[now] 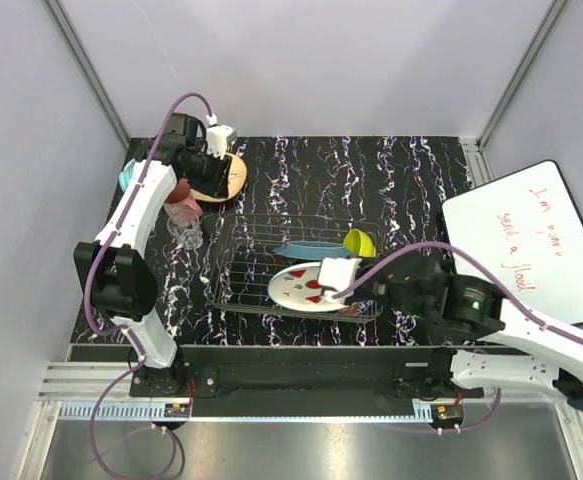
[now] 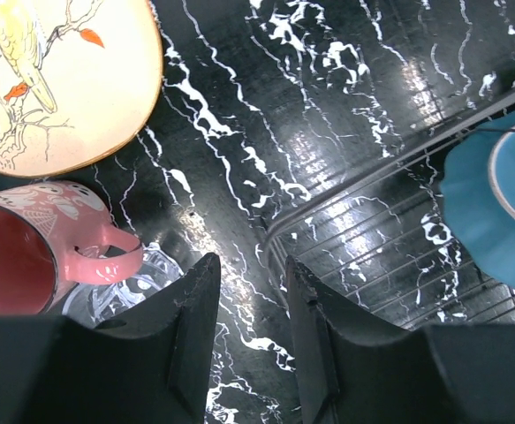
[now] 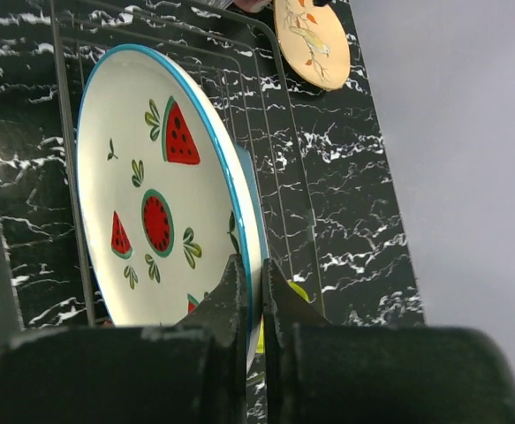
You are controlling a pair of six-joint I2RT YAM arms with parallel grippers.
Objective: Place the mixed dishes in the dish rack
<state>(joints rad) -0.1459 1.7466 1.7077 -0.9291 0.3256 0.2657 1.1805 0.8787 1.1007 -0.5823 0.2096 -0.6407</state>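
The right gripper [image 3: 250,287] pinched the rim of the white watermelon-print plate [image 3: 151,185], fingers pressed on the edge, and held it at the near side of the dish rack [image 1: 249,252], beside the teal plate [image 1: 306,250] and the yellow-green bowl [image 1: 359,242]. I think this edge grip served to place it among the wires. The left gripper [image 2: 250,278] was spread and empty over the table near the pink mug [image 2: 27,256] and the tan floral plate [image 2: 54,88], probably because these stood outside the rack.
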